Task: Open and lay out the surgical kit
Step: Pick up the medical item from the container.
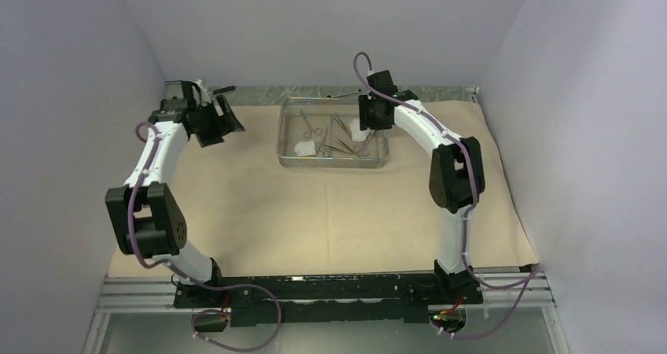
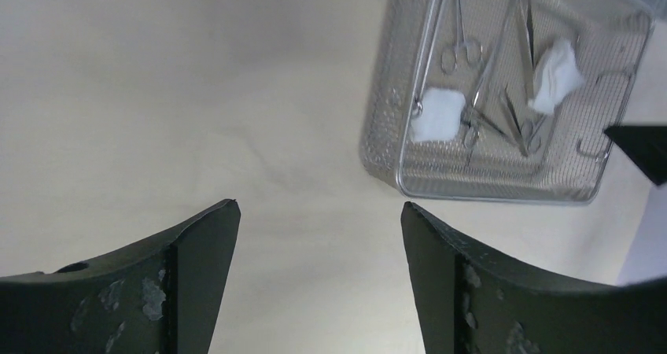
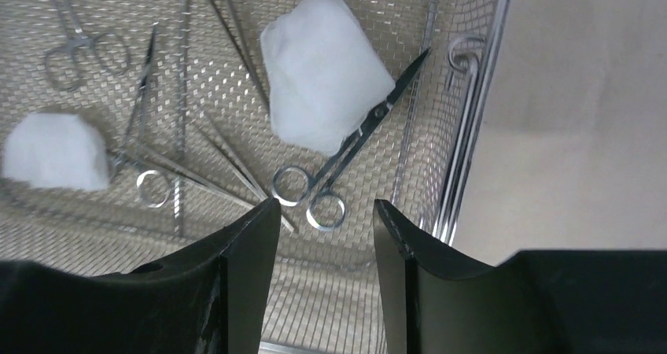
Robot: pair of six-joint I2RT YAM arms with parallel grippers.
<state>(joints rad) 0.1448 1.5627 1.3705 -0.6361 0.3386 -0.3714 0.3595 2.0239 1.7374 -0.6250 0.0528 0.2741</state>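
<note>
The tan wrap sheet [image 1: 315, 212] lies spread flat on the table. On its far middle stands the steel wire-mesh tray [image 1: 334, 165]. It holds silver ring-handled clamps [image 3: 315, 197], thin tweezers [image 3: 228, 161] and two white gauze pads [image 3: 322, 71] [image 3: 55, 151]. My right gripper [image 3: 324, 208] hangs open over the tray's right end, just above the clamp rings, with nothing between its fingers. My left gripper [image 2: 318, 212] is open over bare wrap [image 2: 157, 94], left of the tray [image 2: 488, 195], and holds nothing.
A dark-handled tool [image 1: 224, 90] lies at the back left behind the left gripper [image 1: 216, 124]. A thin metal tool [image 1: 346, 94] rests behind the tray. Pale walls close in the left, back and right. A metal rail [image 1: 330, 287] carries the arm bases.
</note>
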